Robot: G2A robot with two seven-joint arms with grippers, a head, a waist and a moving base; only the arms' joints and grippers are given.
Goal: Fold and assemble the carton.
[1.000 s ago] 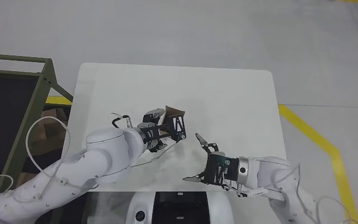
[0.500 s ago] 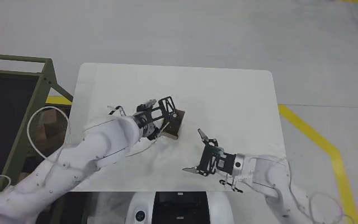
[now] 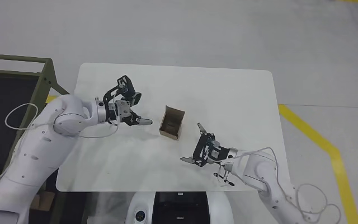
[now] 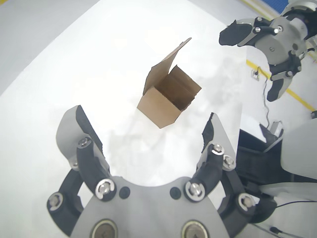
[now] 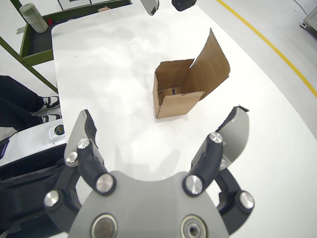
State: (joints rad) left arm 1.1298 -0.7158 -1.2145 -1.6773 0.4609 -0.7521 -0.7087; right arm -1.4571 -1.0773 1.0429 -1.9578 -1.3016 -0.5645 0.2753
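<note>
A small brown carton (image 3: pixel 172 122) stands upright on the white table (image 3: pixel 235 89), top open, one tall flap raised. In the left wrist view the carton (image 4: pixel 163 105) shows its hollow inside. In the right wrist view the carton (image 5: pixel 178 100) has folded flaps at its bottom. My left gripper (image 3: pixel 136 103) hovers open to the carton's left, apart from it. My right gripper (image 3: pixel 192 144) is open near the table's front, right of the carton, touching nothing. Each wrist view shows its own gripper, left (image 4: pixel 145 112) and right (image 5: pixel 162 111), and the other arm's beyond the carton, right (image 4: pixel 250 65) and left (image 5: pixel 166 11).
A green metal rack (image 3: pixel 28 95) stands off the table's left edge, with a pale bottle (image 5: pixel 33 17) on it. A yellow floor line (image 3: pixel 313 134) runs to the right. Bare table surrounds the carton on all sides.
My left gripper has pulled back from the carton to the left. The carton now stands alone on the table. My right gripper shifted slightly left, still open.
</note>
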